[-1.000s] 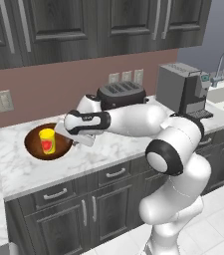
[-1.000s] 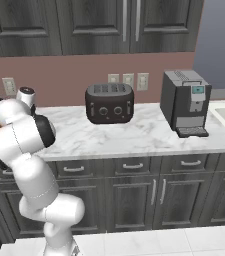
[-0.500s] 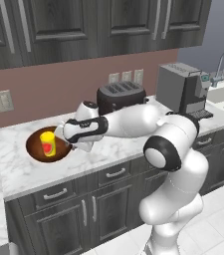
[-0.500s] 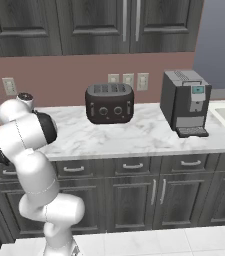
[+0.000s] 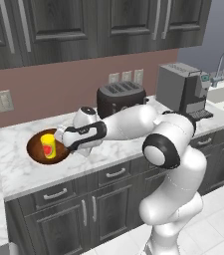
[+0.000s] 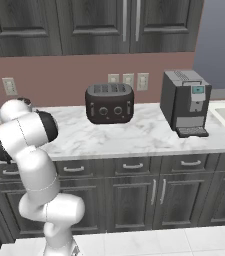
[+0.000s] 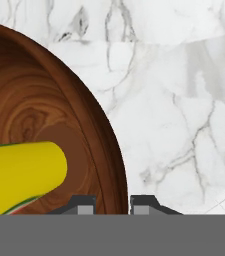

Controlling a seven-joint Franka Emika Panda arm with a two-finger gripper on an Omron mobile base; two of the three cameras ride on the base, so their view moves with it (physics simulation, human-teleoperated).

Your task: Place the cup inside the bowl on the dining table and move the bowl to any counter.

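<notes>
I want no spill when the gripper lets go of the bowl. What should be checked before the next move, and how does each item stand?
1. Cup inside the bowl: ok.
2. Cup upright: ok in the left base view.
3. Bowl over the counter, well in from its front edge: ok.
4. Bowl resting flat on the marble: cannot tell.
5. Gripper shut on the bowl's rim, one finger on each side: ok.
6. Toaster well away from the bowl: ok.
</notes>
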